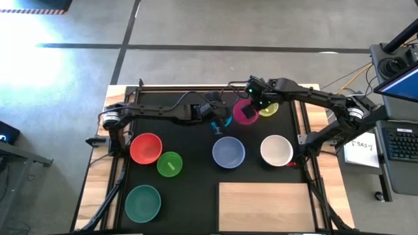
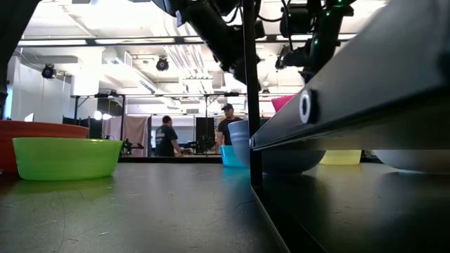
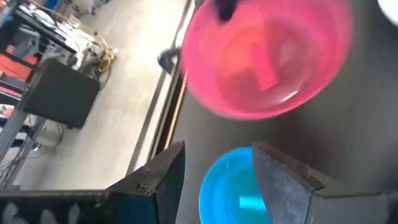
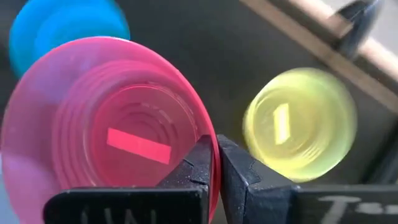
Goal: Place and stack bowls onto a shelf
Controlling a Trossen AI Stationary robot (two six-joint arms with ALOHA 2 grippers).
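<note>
My right gripper is shut on the magenta bowl at the mat's far middle. The yellow bowl stands just right of it on the mat. My left gripper is open above the blue bowl, one finger over its inside and one outside its rim; I cannot tell whether they touch it. The red, light green, teal-green, periwinkle and white bowls rest on the black mat. The wooden shelf board lies at the near right. My right gripper pinches the magenta bowl's rim, one finger inside the bowl and one outside. The fingers come from above, slanting from the far right. In the low view the magenta bowl is lifted clear of the mat and tilted.
The blue bowl stands on the mat just left of the raised magenta bowl, with the periwinkle bowl nearer the camera. People stand in the room beyond the table. A desk with a keyboard is at the right.
</note>
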